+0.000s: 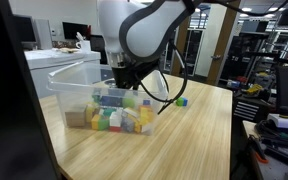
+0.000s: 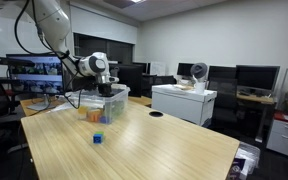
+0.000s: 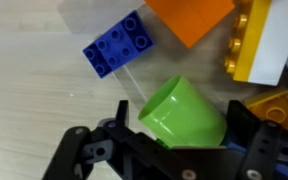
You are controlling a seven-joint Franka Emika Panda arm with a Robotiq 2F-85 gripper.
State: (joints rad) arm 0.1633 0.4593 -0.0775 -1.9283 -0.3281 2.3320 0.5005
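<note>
**Item 1. Pincer** [image 3: 184,122]. It is reaching down into a clear bin [image 1: 69,88]. In the wrist view its jaws are standing apart, one at either side of a green cup [image 3: 184,110]. The pads are not pressing on the cup. In both exterior views the pincer [image 1: 124,80] [image 2: 106,84] is showing only as a dark shape dipping below the bin's rim, with its fingers hidden.

**Item 2. Green cup.** It is lying on its side inside the bin, between the jaws. The wrist view and an exterior view are showing it.

**Item 3. Neighbours of the cup, wrist view only.**
- A blue brick [image 3: 119,45] is lying at 11 o'clock from the cup, apart from it.
- An orange piece [image 3: 189,18] is sitting at 12 o'clock.
- A yellow brick [image 3: 259,45] is sitting at 2 o'clock.

**Item 4. Bin** [image 2: 120,100]. It is standing on the wooden counter [image 1: 189,145] [image 2: 164,150]. An exterior view is showing mixed coloured blocks [image 1: 114,118] crowding against its near wall.

**Item 5. Loose piece on the counter, outside the bin.**
- A small block [image 1: 181,101] is resting at 3 o'clock from the bin in an exterior view.
- The same block [image 2: 98,138] is resting at 6 o'clock from the bin in the other exterior view, well apart from it.
- The wrist view is not showing this piece.
</note>
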